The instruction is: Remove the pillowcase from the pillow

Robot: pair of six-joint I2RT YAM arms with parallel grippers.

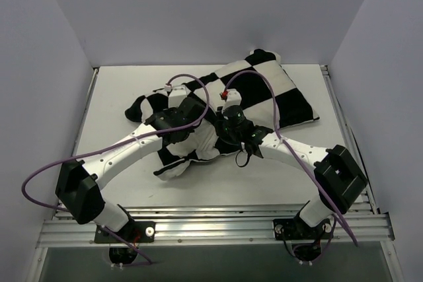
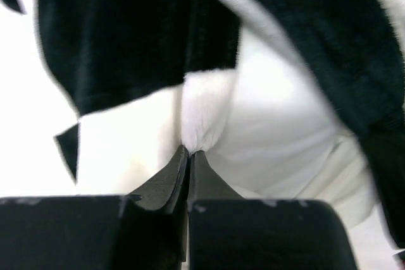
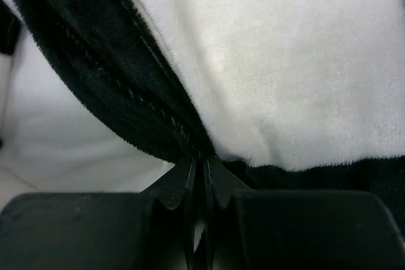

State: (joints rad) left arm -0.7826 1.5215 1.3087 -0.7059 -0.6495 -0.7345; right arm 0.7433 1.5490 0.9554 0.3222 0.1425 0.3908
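The black-and-white checkered pillowcase (image 1: 271, 94) lies bunched across the table's middle. Plain white pillow (image 1: 207, 145) shows at its near opening, between the two grippers. My left gripper (image 1: 200, 125) is shut on a pinch of the cover's fuzzy white fabric; in the left wrist view the gripper (image 2: 190, 150) nips the pillowcase (image 2: 205, 109), with smooth pillow (image 2: 285, 137) to the right. My right gripper (image 1: 223, 133) is shut on the cover's black edge; the right wrist view shows the gripper (image 3: 202, 157) on the pillowcase (image 3: 126, 86), pillow (image 3: 57, 131) at left.
The white table (image 1: 119, 94) is walled on the left, back and right. A metal rail (image 1: 218, 226) runs along the near edge by the arm bases. Purple cables (image 1: 46, 166) loop from both arms.
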